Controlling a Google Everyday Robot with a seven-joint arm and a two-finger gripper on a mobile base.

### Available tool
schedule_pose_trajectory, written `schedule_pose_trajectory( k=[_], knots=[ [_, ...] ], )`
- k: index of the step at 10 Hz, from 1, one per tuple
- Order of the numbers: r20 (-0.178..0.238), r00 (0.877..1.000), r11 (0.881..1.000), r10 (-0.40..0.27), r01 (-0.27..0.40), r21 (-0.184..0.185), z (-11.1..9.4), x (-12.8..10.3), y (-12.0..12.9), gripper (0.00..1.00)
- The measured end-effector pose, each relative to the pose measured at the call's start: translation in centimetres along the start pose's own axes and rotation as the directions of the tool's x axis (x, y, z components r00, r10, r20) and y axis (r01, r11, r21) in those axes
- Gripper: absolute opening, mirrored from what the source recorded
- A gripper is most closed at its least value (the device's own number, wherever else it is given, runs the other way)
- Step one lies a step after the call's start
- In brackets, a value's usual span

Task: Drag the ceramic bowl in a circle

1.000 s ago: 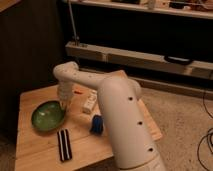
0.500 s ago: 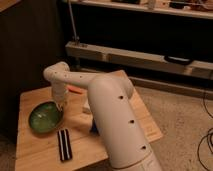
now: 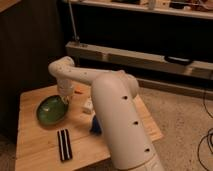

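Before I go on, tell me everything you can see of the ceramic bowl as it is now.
The ceramic bowl is wide, shallow and round, with a glossy green glazed inside and a darker rim. It looks empty and sits tipped on the wooden table, toward the picture's left. The gripper comes down at the bowl's right-hand rim and holds it up. A black striped block lies nearer the camera, apart from the bowl.

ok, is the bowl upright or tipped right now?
Tipped: the ceramic bowl sits tilted on the table, green inside facing up. The gripper is at its rim nearest the arm.
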Motion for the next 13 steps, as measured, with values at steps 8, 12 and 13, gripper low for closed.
schedule_pose_trajectory(
  k=[8,12,13],
  knots=[
    [0.089,0.996,0.999,0.024,-0.022,-0.029,-0.8,-7.5,4.5,0.0],
    [0.16,0.982,0.995,-0.097,0.101,-0.016,1.1,-13.7,-2.6,0.0],
    [0.156,0.978,0.99,-0.14,0.142,-0.005,1.4,-14.2,-5.1,0.0]
  ],
)
